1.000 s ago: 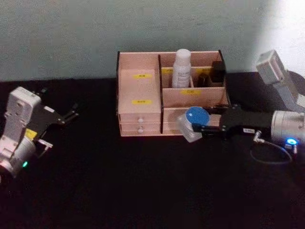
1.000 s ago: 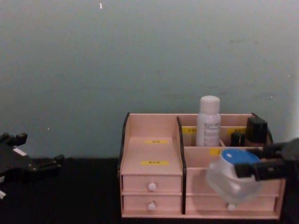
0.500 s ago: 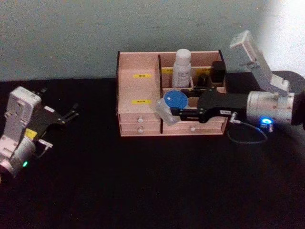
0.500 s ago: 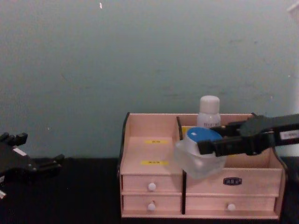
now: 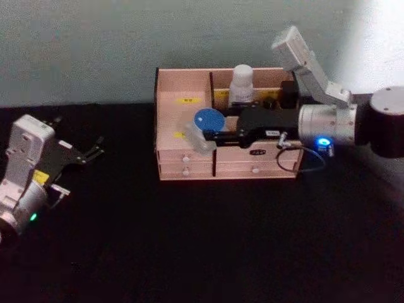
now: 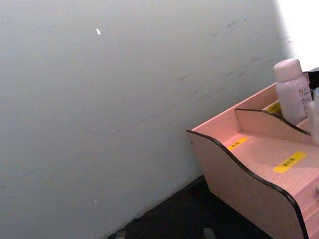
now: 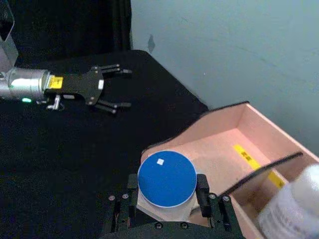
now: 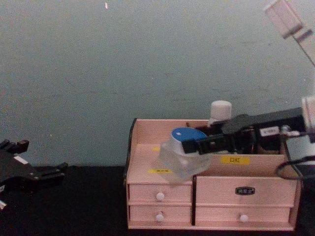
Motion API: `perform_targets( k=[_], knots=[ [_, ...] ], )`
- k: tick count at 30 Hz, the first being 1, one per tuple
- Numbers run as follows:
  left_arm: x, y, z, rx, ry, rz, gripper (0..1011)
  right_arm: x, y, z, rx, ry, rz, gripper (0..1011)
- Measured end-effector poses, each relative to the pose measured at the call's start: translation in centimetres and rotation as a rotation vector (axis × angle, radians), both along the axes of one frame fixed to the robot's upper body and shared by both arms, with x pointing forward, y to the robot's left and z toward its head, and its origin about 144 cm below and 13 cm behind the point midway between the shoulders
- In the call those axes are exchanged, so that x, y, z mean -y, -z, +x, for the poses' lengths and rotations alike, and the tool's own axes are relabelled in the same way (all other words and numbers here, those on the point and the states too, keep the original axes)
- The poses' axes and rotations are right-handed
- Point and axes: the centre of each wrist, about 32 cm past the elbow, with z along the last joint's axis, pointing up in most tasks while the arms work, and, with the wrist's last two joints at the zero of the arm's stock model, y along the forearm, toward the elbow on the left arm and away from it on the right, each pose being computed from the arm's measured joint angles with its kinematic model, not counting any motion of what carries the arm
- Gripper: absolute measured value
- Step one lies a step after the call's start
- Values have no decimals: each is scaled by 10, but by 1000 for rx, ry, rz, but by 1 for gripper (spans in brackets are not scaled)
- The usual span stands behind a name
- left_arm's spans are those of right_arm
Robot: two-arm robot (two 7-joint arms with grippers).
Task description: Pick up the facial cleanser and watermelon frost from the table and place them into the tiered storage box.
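My right gripper (image 5: 211, 134) is shut on a translucent jar with a blue lid (image 5: 205, 125). It holds the jar tilted over the left stepped compartment of the tiered storage box (image 5: 183, 170), close to the central divider. The chest view shows the jar (image 8: 179, 153) just above the front step of the box (image 8: 216, 184). From the right wrist, the blue lid (image 7: 167, 180) sits between the two fingers above the pink shelf (image 7: 224, 134). A white bottle (image 5: 241, 85) stands in the box's back right compartment. My left gripper (image 5: 91, 151) hovers open, far left above the table.
The black table (image 5: 208, 246) stretches in front of the box. A grey-green wall (image 8: 147, 59) rises right behind it. Dark small items (image 5: 288, 93) stand in the back right compartment beside the white bottle. The box's curved left side wall (image 6: 239, 174) shows near the left wrist.
My right arm has carried the jar up and to the left, from in front of the right drawers to over the left stepped compartment. The left arm has not moved.
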Motion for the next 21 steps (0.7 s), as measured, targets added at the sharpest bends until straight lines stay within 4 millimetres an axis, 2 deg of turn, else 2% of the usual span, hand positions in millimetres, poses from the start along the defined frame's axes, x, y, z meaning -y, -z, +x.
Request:
perform_targets(
  k=[21],
  knots=[
    [0,0,0,0,0,0,1001,-36,-3,33,-3,26,-29,704]
  ],
)
